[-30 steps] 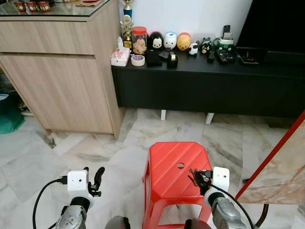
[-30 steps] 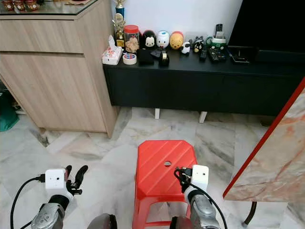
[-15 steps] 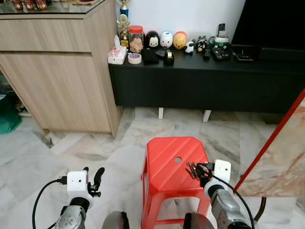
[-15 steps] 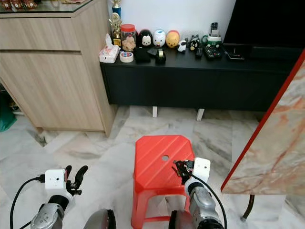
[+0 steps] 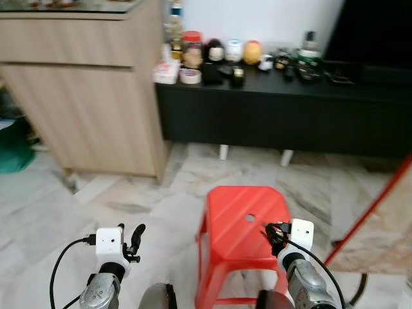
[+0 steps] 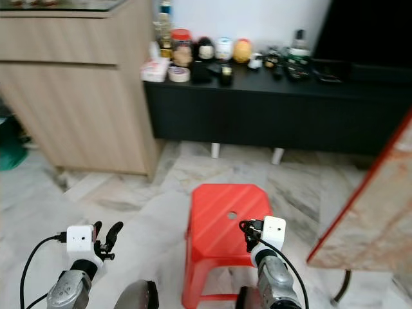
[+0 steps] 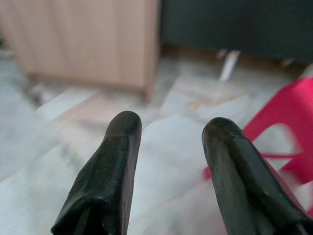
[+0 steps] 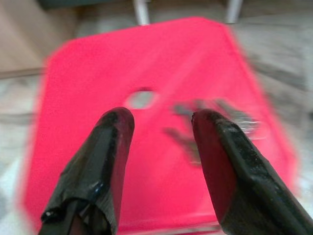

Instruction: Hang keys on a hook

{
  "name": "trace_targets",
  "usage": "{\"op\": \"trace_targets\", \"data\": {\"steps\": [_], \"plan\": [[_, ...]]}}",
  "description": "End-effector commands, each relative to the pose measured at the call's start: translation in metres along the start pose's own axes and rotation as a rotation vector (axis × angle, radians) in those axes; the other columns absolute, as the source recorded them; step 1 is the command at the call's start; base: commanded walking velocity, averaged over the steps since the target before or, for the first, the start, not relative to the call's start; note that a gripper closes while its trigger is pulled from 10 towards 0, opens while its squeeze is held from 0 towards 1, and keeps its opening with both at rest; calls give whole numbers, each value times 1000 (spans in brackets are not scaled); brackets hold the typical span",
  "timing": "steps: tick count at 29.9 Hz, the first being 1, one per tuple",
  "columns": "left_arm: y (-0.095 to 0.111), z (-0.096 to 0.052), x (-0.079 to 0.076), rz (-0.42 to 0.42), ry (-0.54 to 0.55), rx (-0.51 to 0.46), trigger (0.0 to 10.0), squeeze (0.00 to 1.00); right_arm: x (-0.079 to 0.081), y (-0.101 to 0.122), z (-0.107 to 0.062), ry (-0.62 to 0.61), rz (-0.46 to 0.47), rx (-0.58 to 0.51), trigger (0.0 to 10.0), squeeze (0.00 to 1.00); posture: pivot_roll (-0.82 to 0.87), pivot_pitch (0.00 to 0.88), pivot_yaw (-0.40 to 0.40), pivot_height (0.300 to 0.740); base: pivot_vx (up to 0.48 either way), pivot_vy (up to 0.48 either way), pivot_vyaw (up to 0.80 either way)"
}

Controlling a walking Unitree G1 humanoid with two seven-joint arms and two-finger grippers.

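Note:
A bunch of keys (image 8: 220, 111) lies blurred on the top of a red plastic stool (image 5: 235, 209), beside the stool's centre hole. My right gripper (image 5: 271, 232) hovers over the stool's right front part, open, with the keys just beyond its fingertips (image 8: 208, 122) and nothing between them. Low at the left over the marble floor, my left gripper (image 5: 133, 239) is open and empty, its fingers (image 7: 122, 132) pointing toward the wooden cabinet. No hook can be made out.
A black low cabinet (image 5: 283, 109) along the far wall carries figurines, a jar, a tape roll and remotes. A tall wooden cabinet (image 5: 90, 96) stands at the left. A red-edged marble tabletop (image 5: 380, 225) juts in at the right. Marble floor lies around the stool.
The whole picture has shifted and blurred, so the camera has moved. Both grippers keep their places in it, the right one still over the stool's right side.

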State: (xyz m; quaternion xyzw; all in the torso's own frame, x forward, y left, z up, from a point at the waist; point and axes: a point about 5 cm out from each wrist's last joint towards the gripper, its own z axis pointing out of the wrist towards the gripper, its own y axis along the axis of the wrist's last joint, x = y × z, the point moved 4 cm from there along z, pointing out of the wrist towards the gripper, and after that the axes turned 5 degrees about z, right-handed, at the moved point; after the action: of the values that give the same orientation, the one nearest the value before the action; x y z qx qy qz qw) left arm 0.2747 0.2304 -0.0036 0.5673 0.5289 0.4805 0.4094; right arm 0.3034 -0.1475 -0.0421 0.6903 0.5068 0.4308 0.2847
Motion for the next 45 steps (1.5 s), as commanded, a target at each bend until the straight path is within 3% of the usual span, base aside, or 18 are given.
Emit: {"op": "trace_targets", "data": {"steps": [1,12,18,22,32,45], "plan": [[-1,0,-4,-8,-9,-3,10000,0,-10,2,-1,-27,-1,-3,10000,0,62,32,-21,608,0,0,0],[-1,2,-5,-2,-17,-11,10000,0,-16,4,-1,-58,13,-10,10000,0,64,27,-22,608,0,0,0],[1,2,-6,-2,-19,-23,10000,0,-35,8,-4,-178,58,-30,10000,0,65,24,-22,608,0,0,0],[2,3,-7,-3,-20,-29,10000,0,-55,12,-7,-280,181,-54,10000,0,65,17,-22,608,0,0,0],[9,3,-12,-1,-29,-56,10000,0,-50,21,-5,-221,117,-86,10000,0,58,0,-23,608,0,0,0],[26,3,-17,5,-40,-107,10000,0,-48,19,-5,-217,124,-85,10000,0,63,0,-25,608,0,0,0]]}}
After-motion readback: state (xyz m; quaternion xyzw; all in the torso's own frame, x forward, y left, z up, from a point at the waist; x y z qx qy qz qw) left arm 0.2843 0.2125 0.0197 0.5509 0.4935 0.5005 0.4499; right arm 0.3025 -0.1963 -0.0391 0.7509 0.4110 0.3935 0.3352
